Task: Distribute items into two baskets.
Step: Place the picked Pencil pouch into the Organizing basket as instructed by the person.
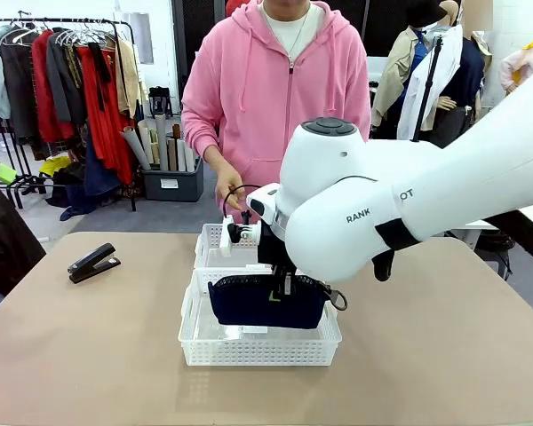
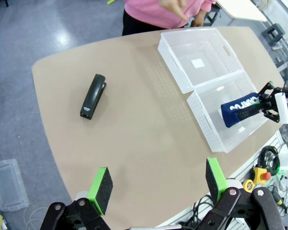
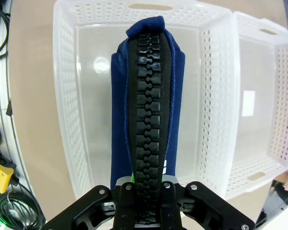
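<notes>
My right gripper [image 1: 280, 286] is shut on the top zipper edge of the dark navy pouch [image 1: 266, 303], which hangs upright over the near white basket [image 1: 258, 348]. In the right wrist view the pouch [image 3: 146, 105] drops from my gripper [image 3: 146, 184] into that basket [image 3: 67, 110], with the second basket [image 3: 269, 120] beyond it. The far basket [image 1: 215, 248] sits just behind the near one. The black stapler [image 1: 92, 263] lies on the table at the left, also in the left wrist view [image 2: 92, 96]. My left gripper [image 2: 158, 184] hangs open high above the table's left edge, holding nothing.
A person in a pink hoodie [image 1: 271, 89] stands at the far side, one hand [image 1: 228, 188] above the far basket. A clothes rack [image 1: 62, 89] stands behind at the left. A yellow and red button box [image 2: 259, 176] and cables lie past the table edge.
</notes>
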`<act>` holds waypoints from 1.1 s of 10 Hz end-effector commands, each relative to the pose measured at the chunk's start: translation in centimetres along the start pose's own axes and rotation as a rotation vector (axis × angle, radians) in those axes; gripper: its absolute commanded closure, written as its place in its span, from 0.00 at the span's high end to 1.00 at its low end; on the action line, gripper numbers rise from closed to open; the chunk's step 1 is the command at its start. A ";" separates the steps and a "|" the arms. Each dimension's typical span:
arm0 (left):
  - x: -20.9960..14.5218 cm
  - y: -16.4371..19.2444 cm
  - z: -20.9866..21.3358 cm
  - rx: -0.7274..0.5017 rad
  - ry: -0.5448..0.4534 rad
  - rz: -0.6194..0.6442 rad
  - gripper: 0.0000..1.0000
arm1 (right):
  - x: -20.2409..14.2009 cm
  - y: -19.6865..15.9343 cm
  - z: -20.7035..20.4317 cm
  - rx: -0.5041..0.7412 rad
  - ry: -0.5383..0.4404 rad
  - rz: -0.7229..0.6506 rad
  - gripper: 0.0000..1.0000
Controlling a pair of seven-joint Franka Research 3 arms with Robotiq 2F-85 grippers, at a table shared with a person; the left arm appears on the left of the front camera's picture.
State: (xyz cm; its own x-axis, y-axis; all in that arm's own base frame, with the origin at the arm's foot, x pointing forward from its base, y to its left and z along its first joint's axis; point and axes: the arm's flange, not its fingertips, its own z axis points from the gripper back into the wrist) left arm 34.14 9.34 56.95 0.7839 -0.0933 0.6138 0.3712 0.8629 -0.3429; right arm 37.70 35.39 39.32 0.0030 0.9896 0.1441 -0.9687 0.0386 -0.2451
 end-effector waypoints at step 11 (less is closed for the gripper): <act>0.0 0.0 0.0 0.005 0.002 0.002 1.00 | 0.7 0.8 -2.3 -0.005 -0.013 0.007 0.45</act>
State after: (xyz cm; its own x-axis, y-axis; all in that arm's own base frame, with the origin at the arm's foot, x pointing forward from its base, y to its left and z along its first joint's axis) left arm 34.14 9.34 56.95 0.7839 -0.0933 0.6138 0.3713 0.8629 -0.3429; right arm 37.50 36.61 36.39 -0.0136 0.9886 0.1496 -0.9751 0.0200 -0.2208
